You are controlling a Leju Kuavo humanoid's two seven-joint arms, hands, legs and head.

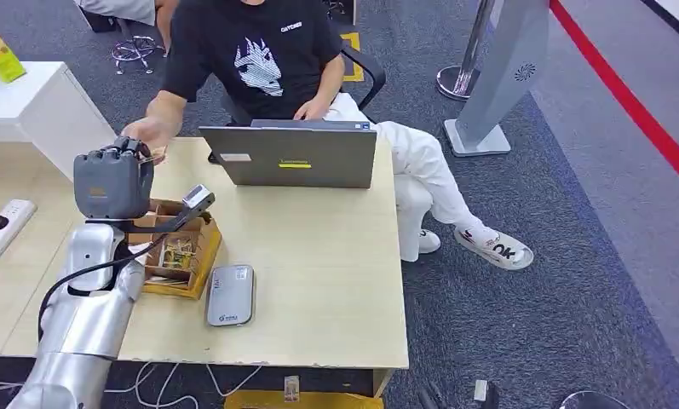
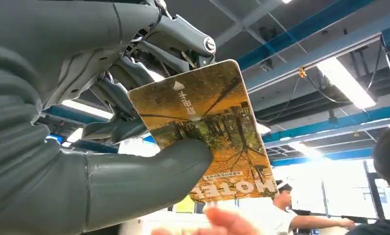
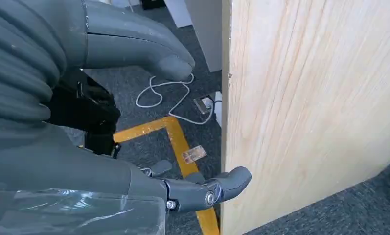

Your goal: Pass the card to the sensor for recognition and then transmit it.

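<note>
The card (image 2: 202, 132) is pinched between thumb and fingers of the left hand (image 1: 112, 181), raised beyond the sensor (image 1: 230, 295), with a person's hand (image 1: 151, 132) just ahead. The right hand (image 3: 134, 161) hangs empty, fingers apart. A thin-edge pinch: the card could be dropped if released early.

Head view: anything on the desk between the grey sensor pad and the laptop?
No. In the head view the stretch of wooden desk between the sensor pad and the laptop is bare.
</note>
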